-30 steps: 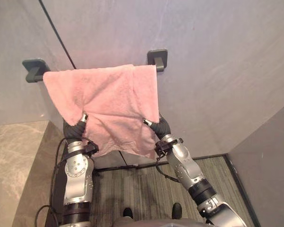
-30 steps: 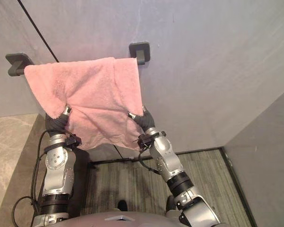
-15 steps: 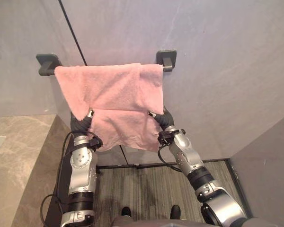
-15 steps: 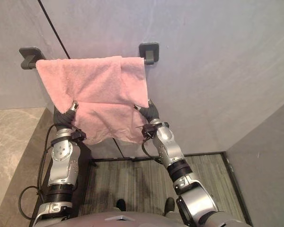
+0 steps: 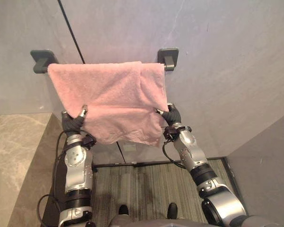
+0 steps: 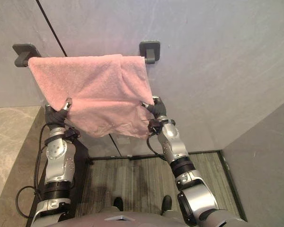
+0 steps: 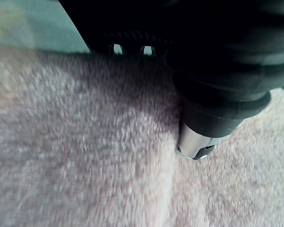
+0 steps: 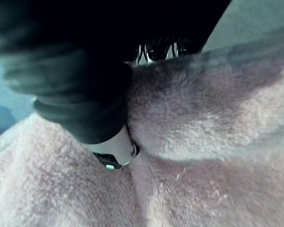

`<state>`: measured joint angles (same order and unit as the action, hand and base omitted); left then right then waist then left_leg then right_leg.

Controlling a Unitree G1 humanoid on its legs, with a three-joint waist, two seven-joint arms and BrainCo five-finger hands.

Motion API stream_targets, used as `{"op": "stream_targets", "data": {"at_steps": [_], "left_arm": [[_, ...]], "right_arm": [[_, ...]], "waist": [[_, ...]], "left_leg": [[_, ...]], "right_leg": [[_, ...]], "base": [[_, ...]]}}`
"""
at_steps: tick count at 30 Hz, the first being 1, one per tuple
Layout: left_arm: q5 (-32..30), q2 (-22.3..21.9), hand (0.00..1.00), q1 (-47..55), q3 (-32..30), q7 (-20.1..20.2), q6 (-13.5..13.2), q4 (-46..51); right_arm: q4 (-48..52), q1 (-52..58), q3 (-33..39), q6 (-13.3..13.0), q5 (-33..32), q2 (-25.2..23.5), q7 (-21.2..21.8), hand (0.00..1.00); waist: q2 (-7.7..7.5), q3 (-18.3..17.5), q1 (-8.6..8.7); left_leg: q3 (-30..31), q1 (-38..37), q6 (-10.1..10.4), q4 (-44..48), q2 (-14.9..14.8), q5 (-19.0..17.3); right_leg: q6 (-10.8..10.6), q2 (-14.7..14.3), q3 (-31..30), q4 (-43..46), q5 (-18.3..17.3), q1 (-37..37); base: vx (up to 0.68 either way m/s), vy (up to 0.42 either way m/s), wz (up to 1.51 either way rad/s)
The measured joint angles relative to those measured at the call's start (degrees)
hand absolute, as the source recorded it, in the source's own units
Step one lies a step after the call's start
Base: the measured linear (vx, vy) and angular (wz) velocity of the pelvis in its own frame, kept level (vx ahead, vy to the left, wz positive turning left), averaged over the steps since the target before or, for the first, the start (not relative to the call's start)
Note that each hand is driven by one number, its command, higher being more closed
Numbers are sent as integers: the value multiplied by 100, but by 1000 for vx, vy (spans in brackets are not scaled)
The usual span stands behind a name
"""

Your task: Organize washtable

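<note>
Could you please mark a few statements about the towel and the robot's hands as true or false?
1. The pink terry towel hangs draped between two dark wall brackets. True.
2. The left hand and the right hand each pinch the towel's lower part. True.
3. The right hand grips the right-side bracket. False: it holds the towel, below that bracket.
4. The towel covers both brackets. False: both show just beyond its top corners.
</note>
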<state>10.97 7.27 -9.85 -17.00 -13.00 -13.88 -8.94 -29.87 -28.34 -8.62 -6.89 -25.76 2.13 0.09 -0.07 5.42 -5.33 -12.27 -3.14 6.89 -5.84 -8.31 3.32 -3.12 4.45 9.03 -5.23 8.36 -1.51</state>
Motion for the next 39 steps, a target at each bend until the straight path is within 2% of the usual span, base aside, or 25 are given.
{"op": "stream_targets", "data": {"at_steps": [4, 9, 19, 25, 29, 33, 35, 39], "left_arm": [[224, 75, 0, 90, -537, -324, -7, -6], [224, 224, 0, 303, -543, -379, -8, -7], [217, 174, 0, 715, -335, -130, -9, 32], [223, -304, 0, 1518, -331, 150, -24, 800], [464, -456, 0, 2176, 154, 682, -48, 1380], [944, -422, 0, 2764, 1057, 1469, -83, 1817], [1342, -345, 0, 2834, 1658, 1959, -88, 1946], [1916, -27, 0, 2812, 2163, 2474, -88, 2139]], "right_arm": [[46, 58, 411, -3, -5, 272, -271, 0], [141, 161, 640, -8, -6, 493, -370, 0], [873, 662, 646, -24, 9, 539, -318, 0], [1565, 1567, 749, -42, 228, 465, -177, 0], [2092, 2243, 506, -119, 236, 405, 165, 0], [2551, 2790, -451, -155, 207, 492, 752, 0], [2591, 2817, -1202, -152, 117, 679, 1169, 0], [2614, 2696, -1958, -107, -419, 926, 1704, 0]], "waist": [[-3, 2, -1], [0, 5, 5], [49, 44, 4], [120, 90, 24], [122, 91, 85], [121, 90, 189], [120, 89, 213], [117, 86, 219]], "left_leg": [[0, 35, 10, 6, 0, 7], [-8, 35, 14, 48, -2, 10], [3, 38, 1, 48, -10, -5], [9, 47, 16, 14, -4, -15], [11, 53, 24, 19, -3, -35], [5, 58, 25, 37, -4, -59], [5, 58, 24, 45, -3, -62], [7, 59, 24, 47, -3, -62]], "right_leg": [[1, 3, 2, 0, 2, -32], [2, 3, 9, 0, 4, -33], [4, 1, 4, -3, 6, -35], [-10, 13, 101, -2, -37, -38], [-23, 18, 113, -1, -57, -39], [-62, 16, 110, -2, -100, -50], [-62, 16, 110, -2, -107, -50], [-62, 15, 114, -1, -109, -49]], "base": [[0, 0, 0], [12, -2, 0], [0, 0, 0], [0, 0, 0], [8, -1, 0], [0, 0, 0], [0, 0, 0], [0, 0, 0]]}}
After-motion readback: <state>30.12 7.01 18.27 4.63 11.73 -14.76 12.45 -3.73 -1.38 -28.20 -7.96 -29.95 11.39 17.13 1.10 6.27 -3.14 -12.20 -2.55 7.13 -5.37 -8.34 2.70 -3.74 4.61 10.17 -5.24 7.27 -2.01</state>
